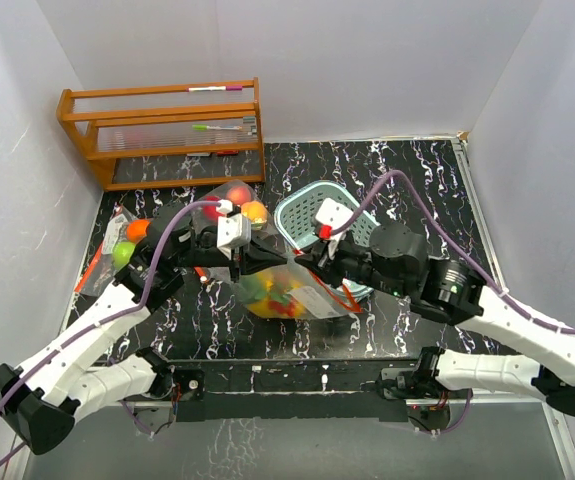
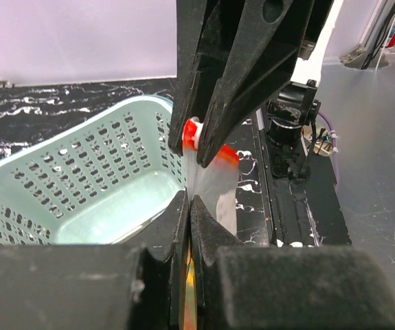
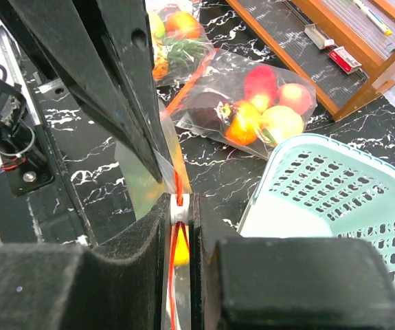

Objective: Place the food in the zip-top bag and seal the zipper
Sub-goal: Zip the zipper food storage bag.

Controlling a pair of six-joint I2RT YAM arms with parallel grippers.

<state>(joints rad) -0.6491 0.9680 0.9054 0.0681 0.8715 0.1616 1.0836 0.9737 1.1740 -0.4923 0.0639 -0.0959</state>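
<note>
- Top external — the zip-top bag (image 1: 297, 298) was held up above the black marbled bench (image 1: 407, 170) by the two arms. It held yellow, red and green toy fruits (image 1: 272, 292). The left tool (image 1: 257, 256) and the right tool (image 1: 304, 262) met close together at the bag's upper edge. A teal basket (image 1: 302, 210) sat just behind them. Another bag of fruit (image 1: 235, 200) lay nearer the wooden rack (image 1: 167, 130) at the back left.
- Left wrist — the left tool's fingers were clenched flat on the bag's clear film, with a sliver of orange-yellow showing between them. Facing it, the right tool's fingers pinched the white-and-red zipper slider (image 2: 193, 132). The basket lay to the left, beside the bag's edge.
- Right wrist — the right tool was clamped on the white slider, and the red zipper line ran down between its fingers over a yellow fruit. The left tool's dark fingers reached in from the upper left, gripping the film just beside the slider. The other bag of fruit lay beyond, the basket to the right, and the rack in the far corner.
</note>
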